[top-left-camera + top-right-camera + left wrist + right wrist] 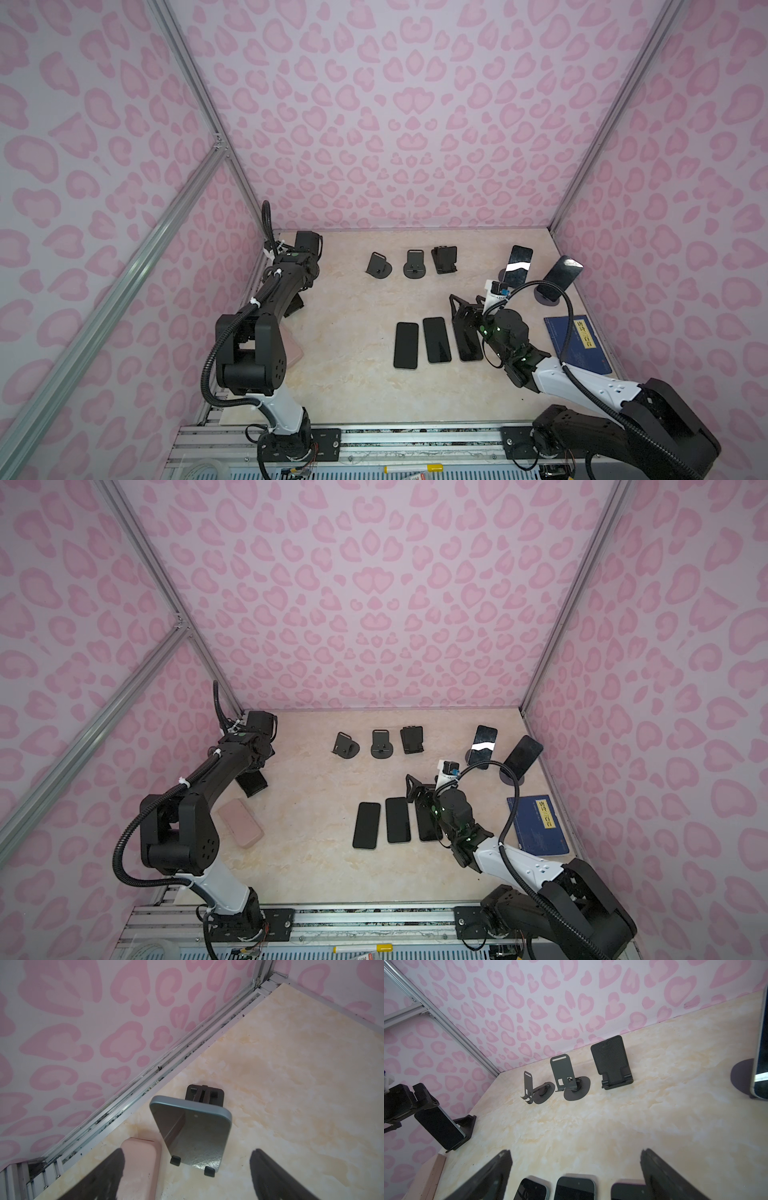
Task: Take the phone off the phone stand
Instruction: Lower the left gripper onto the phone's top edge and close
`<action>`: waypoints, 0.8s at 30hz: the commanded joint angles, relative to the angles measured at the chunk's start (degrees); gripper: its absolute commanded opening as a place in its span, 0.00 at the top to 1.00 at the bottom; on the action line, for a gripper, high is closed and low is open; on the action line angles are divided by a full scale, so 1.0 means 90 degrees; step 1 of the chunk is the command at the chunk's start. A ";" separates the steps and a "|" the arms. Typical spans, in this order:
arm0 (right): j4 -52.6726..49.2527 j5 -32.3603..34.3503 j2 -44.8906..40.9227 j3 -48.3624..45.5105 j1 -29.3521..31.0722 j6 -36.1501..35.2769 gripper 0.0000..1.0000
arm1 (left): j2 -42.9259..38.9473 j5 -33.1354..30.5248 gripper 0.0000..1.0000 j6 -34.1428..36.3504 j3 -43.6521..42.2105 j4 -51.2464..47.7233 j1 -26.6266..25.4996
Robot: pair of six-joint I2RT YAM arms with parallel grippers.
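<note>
The phone [193,1132] leans on a black stand [204,1093] close to the counter's [301,1084] left edge, in its back half. Its lower edge sits on two small hooks. The left hand [188,1152] is right at it, fingers [116,1167] spread wide with the phone's width between them. The right wrist view shows this hand by the phone's top edge, but I cannot tell whether it touches.

The phone is a flat slab with rounded corners, a grey-blue rim and glossy dark glass that mirrors the wall. The counter is smooth, cream and marbled. A rounded pink case [141,1159] lies just beside the stand toward the front, under one finger. An aluminium rail runs along the left edge, close behind the stand, with a pink-patterned wall above it.

Rightward the counter lies bare as far as three empty stands [414,264] lined up near the back edge. Three flat phones [436,340] lie side by side mid-counter. The right hand [576,1155] hangs over the rightmost, fingers apart and holding nothing. Two more propped phones [517,266] stand near the back-right corner, and a blue book [577,340] lies along the right edge.
</note>
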 commanded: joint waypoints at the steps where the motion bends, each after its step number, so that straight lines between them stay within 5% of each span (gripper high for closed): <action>1: 0.0014 0.0097 0.0060 0.0027 -0.0004 -0.0105 0.01 | 0.0014 -0.0004 0.03 0.0113 -0.0017 0.0288 0.0081; 24: -0.0018 0.0155 0.0253 0.0099 0.0001 -0.0165 0.01 | 0.0468 0.0156 0.04 0.0649 -0.0379 0.0932 0.0282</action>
